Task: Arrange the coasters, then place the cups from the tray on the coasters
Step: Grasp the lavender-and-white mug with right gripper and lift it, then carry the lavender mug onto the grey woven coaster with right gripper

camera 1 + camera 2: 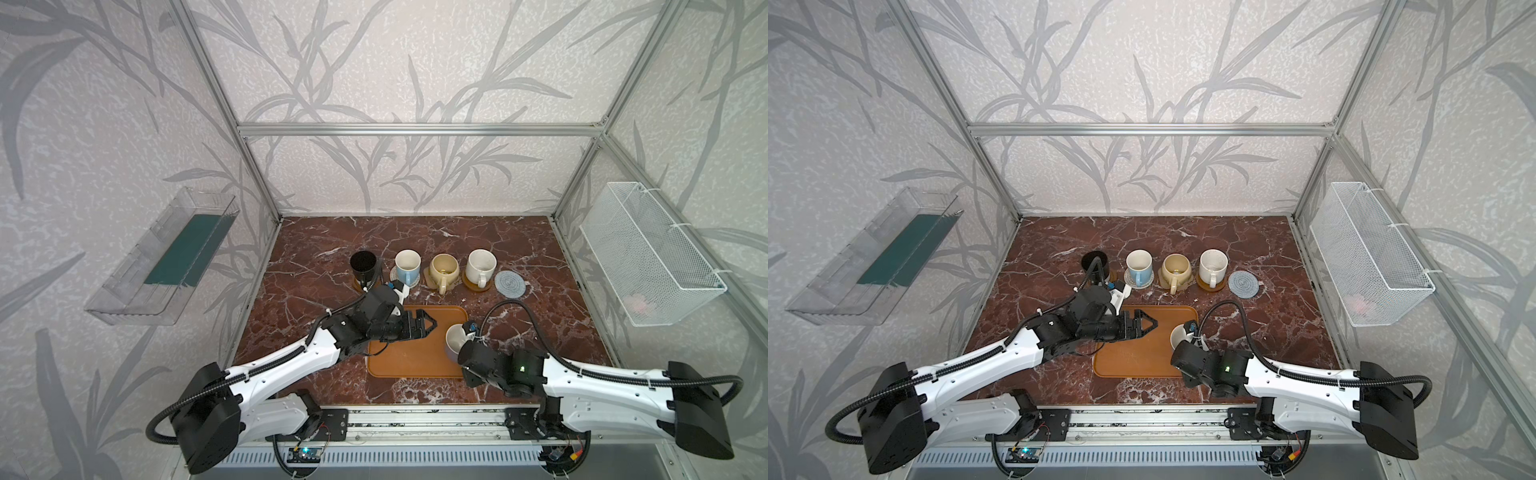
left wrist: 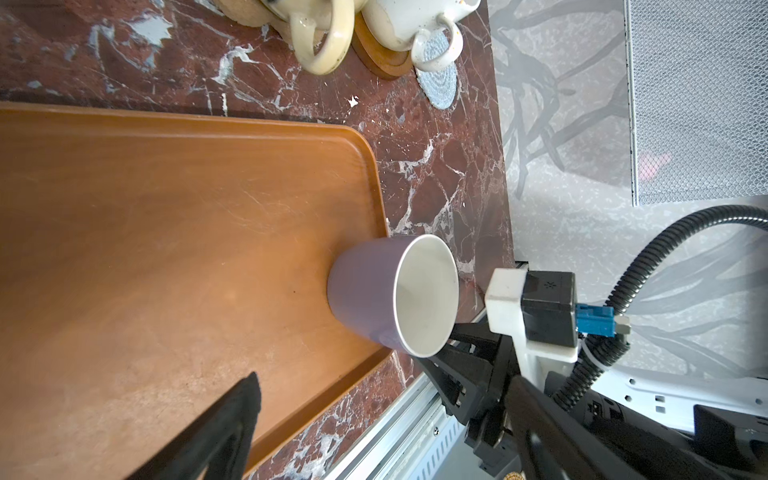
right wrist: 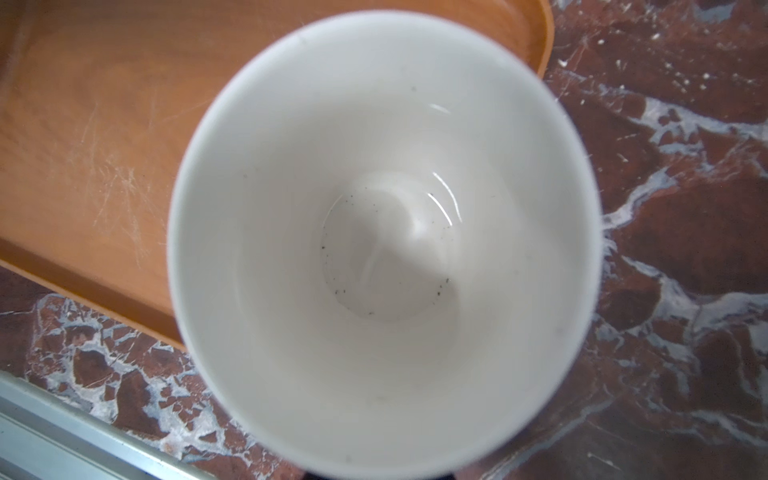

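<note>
Right claw (image 2: 452, 332) clenched on lavender cup (image 2: 365, 291) at its near side; cup sits at right edge of tray (image 2: 166, 208). Left claw (image 1: 430, 323) released, above tray.

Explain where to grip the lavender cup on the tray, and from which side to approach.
Grip the lavender cup by its handle, one jaw on each side of it, coming down from above on the side facing the robot's base. It stands upright, mouth open, at the tray edge, and its handle hardly shows, being between the right claw's jaws.
</note>
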